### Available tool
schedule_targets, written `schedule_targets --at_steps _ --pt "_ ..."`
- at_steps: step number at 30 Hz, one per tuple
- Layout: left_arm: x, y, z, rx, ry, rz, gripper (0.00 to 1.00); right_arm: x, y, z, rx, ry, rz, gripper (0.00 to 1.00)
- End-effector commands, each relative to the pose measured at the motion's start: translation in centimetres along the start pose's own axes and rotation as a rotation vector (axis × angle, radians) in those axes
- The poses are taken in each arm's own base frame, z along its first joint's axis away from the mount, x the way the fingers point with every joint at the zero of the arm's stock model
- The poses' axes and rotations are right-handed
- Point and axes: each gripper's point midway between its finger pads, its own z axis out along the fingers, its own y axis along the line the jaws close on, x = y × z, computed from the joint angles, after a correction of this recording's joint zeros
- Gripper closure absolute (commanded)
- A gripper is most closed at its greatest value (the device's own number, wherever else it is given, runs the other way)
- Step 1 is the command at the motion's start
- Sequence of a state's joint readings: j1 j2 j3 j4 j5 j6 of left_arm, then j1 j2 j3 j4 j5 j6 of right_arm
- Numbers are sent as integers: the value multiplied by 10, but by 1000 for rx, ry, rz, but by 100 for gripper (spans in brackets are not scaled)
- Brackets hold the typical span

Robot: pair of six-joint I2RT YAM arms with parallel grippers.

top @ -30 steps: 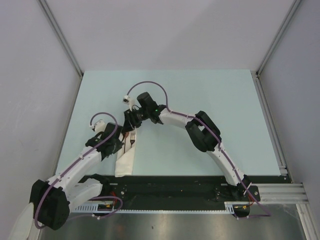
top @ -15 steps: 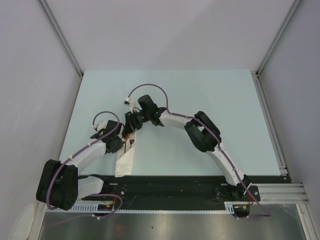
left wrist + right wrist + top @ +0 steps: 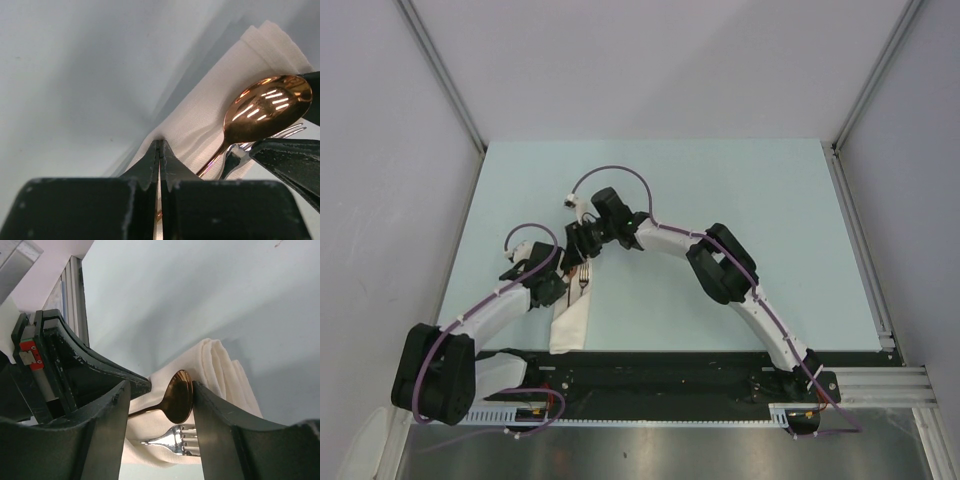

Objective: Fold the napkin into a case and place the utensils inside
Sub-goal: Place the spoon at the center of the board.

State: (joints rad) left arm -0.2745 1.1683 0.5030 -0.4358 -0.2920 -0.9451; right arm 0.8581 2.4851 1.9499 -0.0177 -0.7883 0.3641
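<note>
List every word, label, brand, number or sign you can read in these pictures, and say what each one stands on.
There is no readable text in any view.
The off-white folded cloth napkin, copper-orange spoon, silver metal fork and pale blue-green table are all unmarked.
The small red block on black hardware in the right wrist view shows no lettering that can be made out.

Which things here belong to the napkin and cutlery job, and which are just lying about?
Part of the job: folded napkin, copper spoon and silver fork on it, shut left gripper at the napkin's edge, open right gripper around the spoon bowl.
Not part of it: only fixtures, the pale blue table, purple cable, metal rail.
</note>
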Motion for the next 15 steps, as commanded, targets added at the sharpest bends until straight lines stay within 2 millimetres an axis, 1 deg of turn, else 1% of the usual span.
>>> schedule_targets --at_steps 1,6,9,12,13,14,15 --pt "-5 3 -2 3 -22 9 100 -12 2 0 25 -6 -47 42" --pt "-7 1 -4 12 -23 8 100 -8 6 1 49 12 -69 41" --pt "-10 0 -6 13 -33 6 100 -8 7 -1 86 15 -83 40" --pt "-11 -2 -7 21 -37 5 100 -15 5 -4 123 11 -114 39" --pt "-11 -2 -7 23 -37 4 100 -11 0 -5 149 29 -109 40" --pt "-11 -2 -7 23 -35 5 100 -18 2 -6 153 23 -137 40" --pt "-11 -2 -7 24 -35 6 100 -20 3 -7 158 25 -145 40"
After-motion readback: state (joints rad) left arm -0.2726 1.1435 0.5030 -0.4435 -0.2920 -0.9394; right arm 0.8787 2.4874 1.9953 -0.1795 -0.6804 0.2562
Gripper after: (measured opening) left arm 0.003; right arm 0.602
